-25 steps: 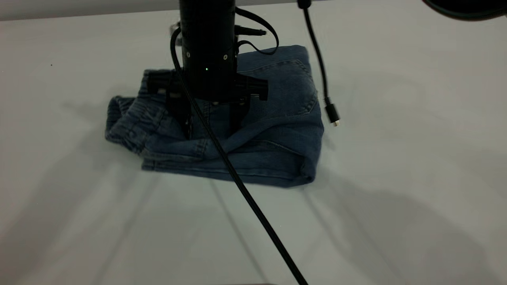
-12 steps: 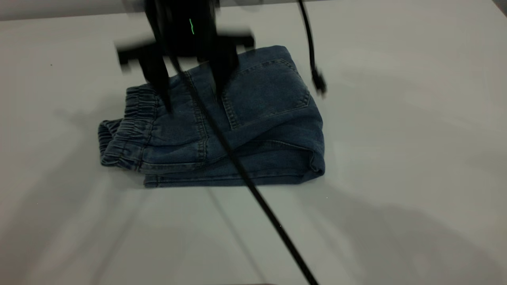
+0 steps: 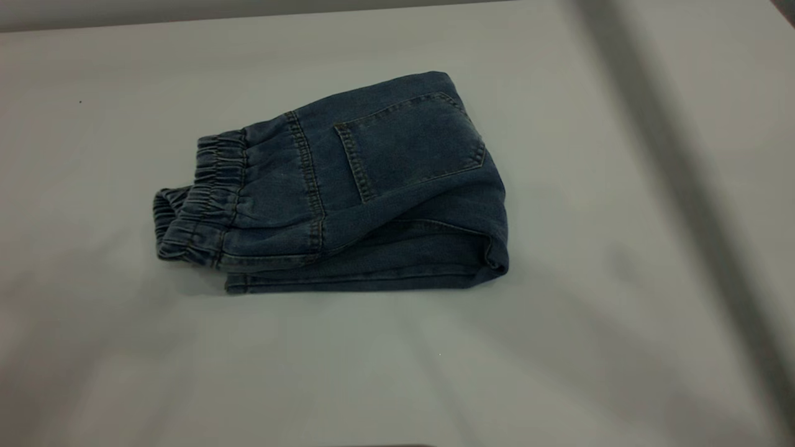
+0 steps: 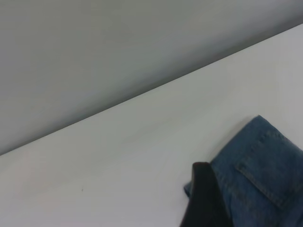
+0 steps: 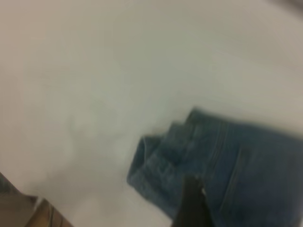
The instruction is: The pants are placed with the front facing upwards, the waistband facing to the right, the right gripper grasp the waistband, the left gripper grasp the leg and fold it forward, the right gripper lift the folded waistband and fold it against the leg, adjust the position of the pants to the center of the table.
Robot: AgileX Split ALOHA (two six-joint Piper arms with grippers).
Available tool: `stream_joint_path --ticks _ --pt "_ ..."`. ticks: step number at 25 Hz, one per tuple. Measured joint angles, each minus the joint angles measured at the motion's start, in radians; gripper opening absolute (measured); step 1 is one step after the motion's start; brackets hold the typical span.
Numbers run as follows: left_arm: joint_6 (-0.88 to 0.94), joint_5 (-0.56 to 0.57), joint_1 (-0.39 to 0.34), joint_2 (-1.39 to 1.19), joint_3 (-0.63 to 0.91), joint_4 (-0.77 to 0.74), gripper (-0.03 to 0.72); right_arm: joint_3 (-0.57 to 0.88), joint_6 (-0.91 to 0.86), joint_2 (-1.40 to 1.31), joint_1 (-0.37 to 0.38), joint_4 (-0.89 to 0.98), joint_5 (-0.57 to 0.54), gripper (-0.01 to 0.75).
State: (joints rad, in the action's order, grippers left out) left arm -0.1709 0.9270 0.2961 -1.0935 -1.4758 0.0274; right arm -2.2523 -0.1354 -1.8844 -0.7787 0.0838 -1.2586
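Note:
The pants (image 3: pixel 372 205) lie folded into a compact bundle near the middle of the table (image 3: pixel 621 186), a back patch pocket (image 3: pixel 410 143) facing up. The gathered waistband (image 3: pixel 205 198) is at the bundle's left end in the exterior view; the folded edge is at its right. Neither arm appears in the exterior view. In the left wrist view a black part of my left gripper (image 4: pixel 203 201) shows above the pants (image 4: pixel 265 175), clear of them. In the right wrist view a dark part of my right gripper (image 5: pixel 191 203) shows over the pants (image 5: pixel 241 161), near the waistband (image 5: pixel 156 165).
The table's far edge (image 3: pixel 248 15) runs along the top of the exterior view. A blurred cable crosses the view at the right. Beyond the table's corner, the right wrist view shows a brownish surface (image 5: pixel 42 215).
The black arm that stood over the pants has lifted up and out of the exterior view, but one of its cables still crosses the view at the right. The pants lie flat and uncovered, unmoved over the last half second.

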Motion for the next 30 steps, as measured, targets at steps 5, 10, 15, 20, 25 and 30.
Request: stream_joint_path --ticks 5,10,15,20,25,30 --pt "-0.004 0.186 0.0 0.15 0.0 0.0 0.452 0.018 0.059 0.194 0.0 0.0 -0.007 0.451" --pt "-0.006 0.246 0.0 0.291 -0.002 0.001 0.452 0.179 0.099 0.413 0.0 0.004 -0.009 0.451" --pt "-0.002 0.246 0.0 0.41 0.043 0.004 0.452 0.488 0.101 0.613 0.0 -0.019 -0.013 0.429" --pt "0.014 0.246 0.0 0.53 0.21 0.007 0.452 0.809 0.085 0.772 0.0 -0.036 -0.013 0.388" --pt "0.038 0.246 0.0 0.615 0.473 0.03 0.452 1.101 0.066 0.925 0.0 -0.043 -0.009 0.365" --pt "0.088 0.246 0.0 0.65 0.73 0.049 0.452 1.326 0.044 1.066 0.0 -0.052 -0.004 0.365"
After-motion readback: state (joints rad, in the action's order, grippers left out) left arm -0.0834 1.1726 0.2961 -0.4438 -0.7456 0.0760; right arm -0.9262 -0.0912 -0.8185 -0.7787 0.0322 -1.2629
